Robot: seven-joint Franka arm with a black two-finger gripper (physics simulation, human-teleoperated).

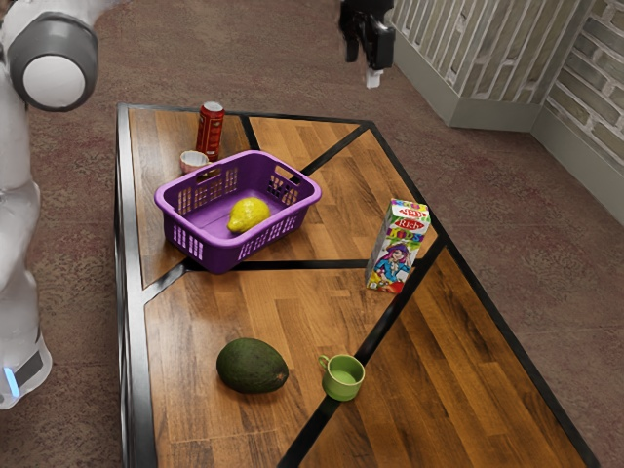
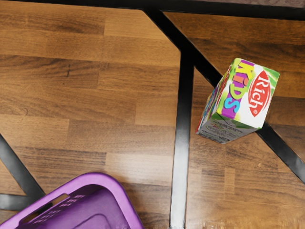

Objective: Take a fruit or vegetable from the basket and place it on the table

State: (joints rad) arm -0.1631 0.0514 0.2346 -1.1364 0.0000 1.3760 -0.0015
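My gripper hangs high at the top of the exterior view, well above the table and apart from everything on it. A yellow lemon lies inside the purple basket, which stands on the wooden table. One corner of the basket reaches into the wrist view, and the lemon is outside that part. A dark green avocado rests on the table outside the basket.
A juice carton stands upright near the table's long edge; the wrist view has the carton too. A green cup sits beside the avocado. Behind the basket are a red can and a small white bowl.
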